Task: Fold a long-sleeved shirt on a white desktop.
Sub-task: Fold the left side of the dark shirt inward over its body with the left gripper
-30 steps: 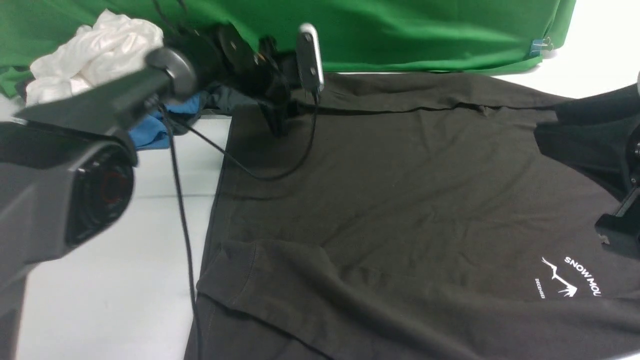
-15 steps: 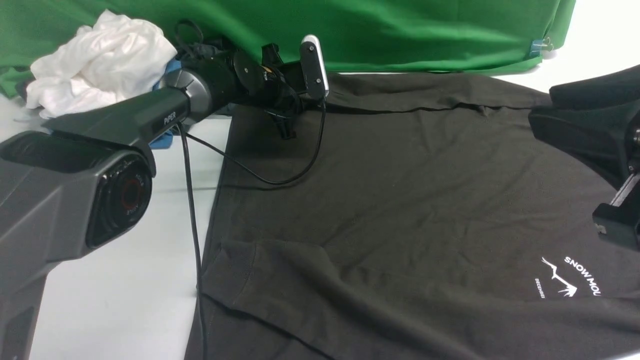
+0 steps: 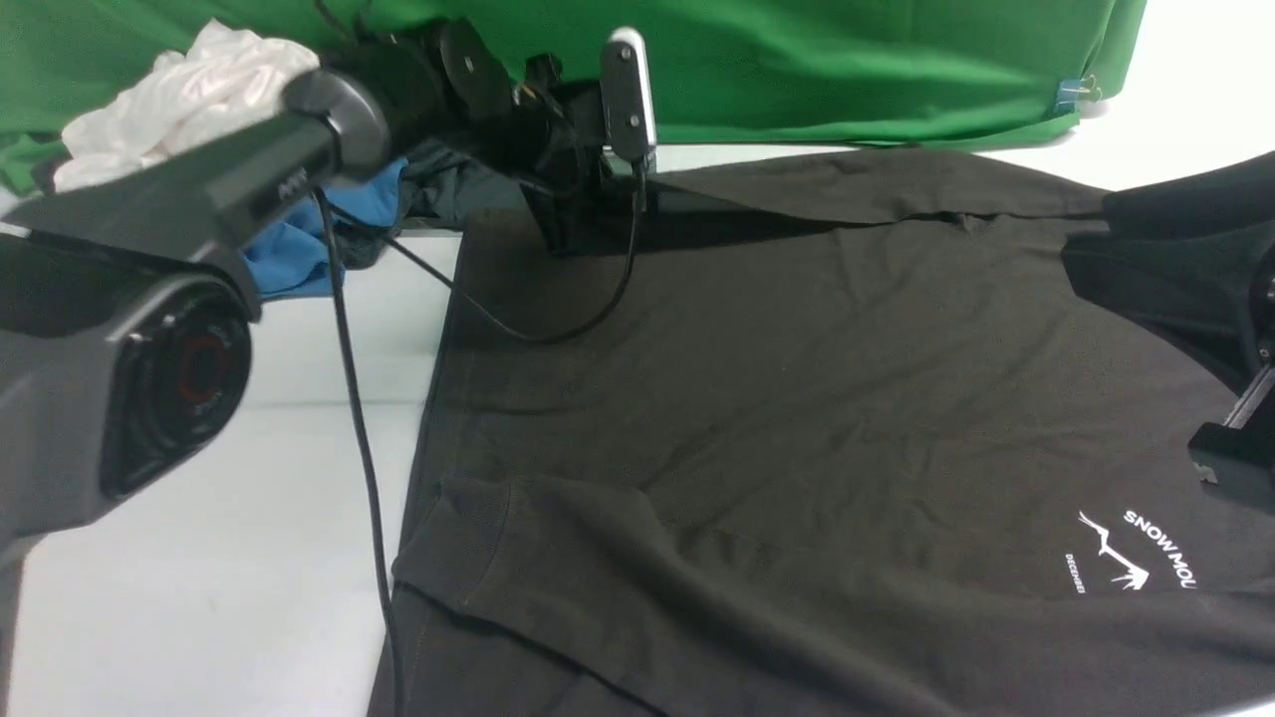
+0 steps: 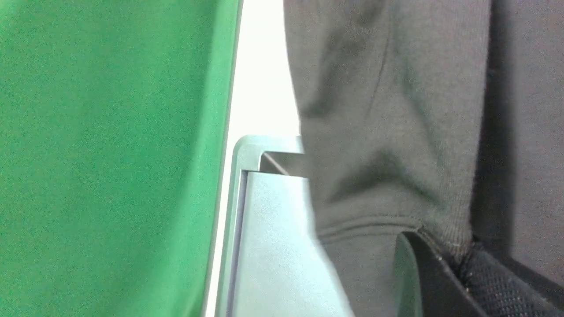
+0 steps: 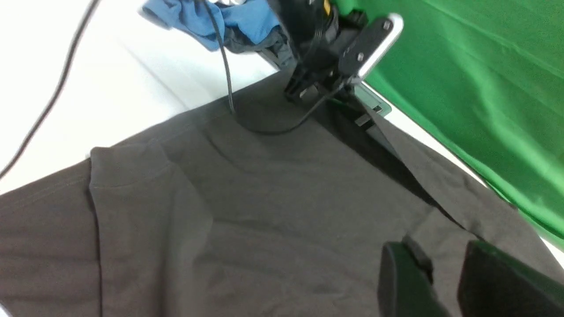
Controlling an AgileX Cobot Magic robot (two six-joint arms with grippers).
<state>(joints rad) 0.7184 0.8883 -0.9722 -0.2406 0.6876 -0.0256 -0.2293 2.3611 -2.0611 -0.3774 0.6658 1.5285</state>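
Note:
The long-sleeved shirt lies spread over the white desktop, its white mountain print near the right and a cuffed sleeve folded across the front. My left gripper is at the shirt's far left corner, raised a little. In the left wrist view it is shut on the cuff end of the far sleeve. The far edge hangs lifted with a shadow under it. My right gripper hovers over the shirt's far right part, and its fingers stand apart with flat fabric showing between them.
A white crumpled cloth, a blue garment and a dark teal-grey garment lie at the back left. The green backdrop hangs behind. A silver-framed cable hatch sits under the lifted edge. A black cable trails from the left arm.
My left gripper has risen with the shirt's far left edge, which now stands off the table with a shadow beneath. The right arm has barely shifted.

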